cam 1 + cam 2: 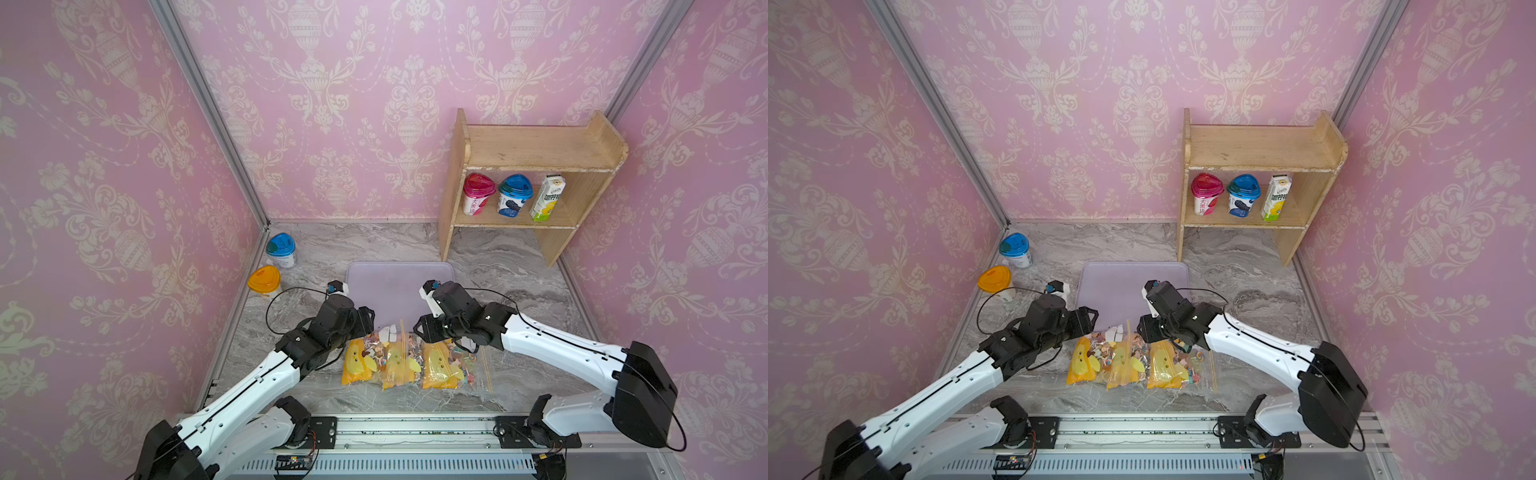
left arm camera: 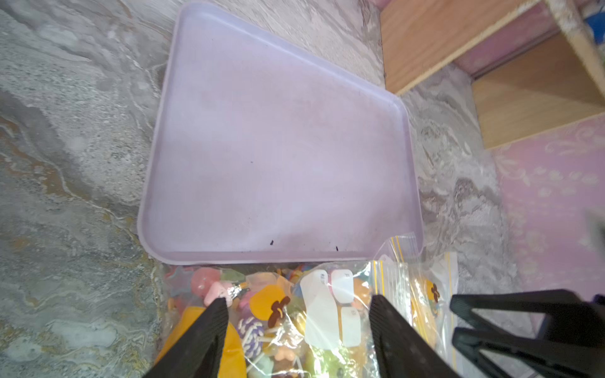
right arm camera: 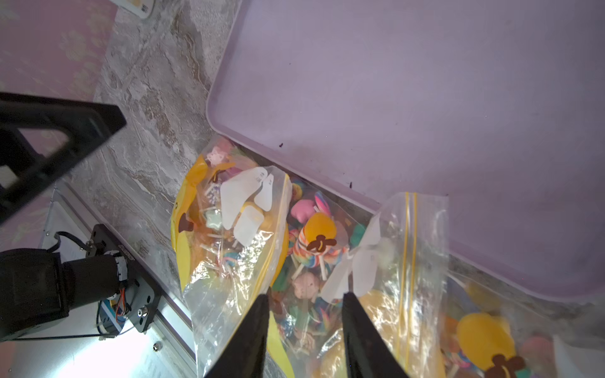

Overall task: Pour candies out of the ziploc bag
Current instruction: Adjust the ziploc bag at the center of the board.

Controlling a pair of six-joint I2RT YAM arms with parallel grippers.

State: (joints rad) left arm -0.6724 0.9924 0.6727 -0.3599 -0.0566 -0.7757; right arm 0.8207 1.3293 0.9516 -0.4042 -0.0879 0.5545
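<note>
Left claw (image 2: pixel 298 299) hangs low over the far left part of the bags (image 1: pixel 399 361). Its black fingers (image 2: pixel 209 337) are spread wide, with film and candies (image 2: pixel 250 330) showing between them (no pinch on the plastic that I can see). Right claw (image 3: pixel 304 296) sits over the bags' right half, its fingers (image 3: pixel 252 340) parted by a narrower gap. Crumpled film lies between the tips, and I cannot tell whether the pads touch it.

Both arms rise from the rail (image 1: pixel 415 428) at the near edge. The left arm (image 1: pixel 249 382) slants in from the near left and the right arm (image 1: pixel 561 345) from the near right. The claws point down side by side at the bags' far edge, close but apart.

Three bags lie side by side on the desk (image 1: pixel 316 257), between the rail and the tray (image 1: pixel 374 282). Their far edges are against the tray's near rim, and a piece of one yellow-lined zip overlaps that rim. The candies are inside the bags.

The desk is grey marble. A wooden shelf (image 1: pixel 540 153) stands at the far right, holding a pink-lidded cup (image 1: pixel 478 195), a blue-lidded cup (image 1: pixel 514 195) and a carton (image 1: pixel 547 197). Far left on the desk stand another blue cup (image 1: pixel 281 249) and an orange-lidded cup (image 1: pixel 264 280). Pink damask wallpaper (image 1: pixel 353 104) covers the walls.
</note>
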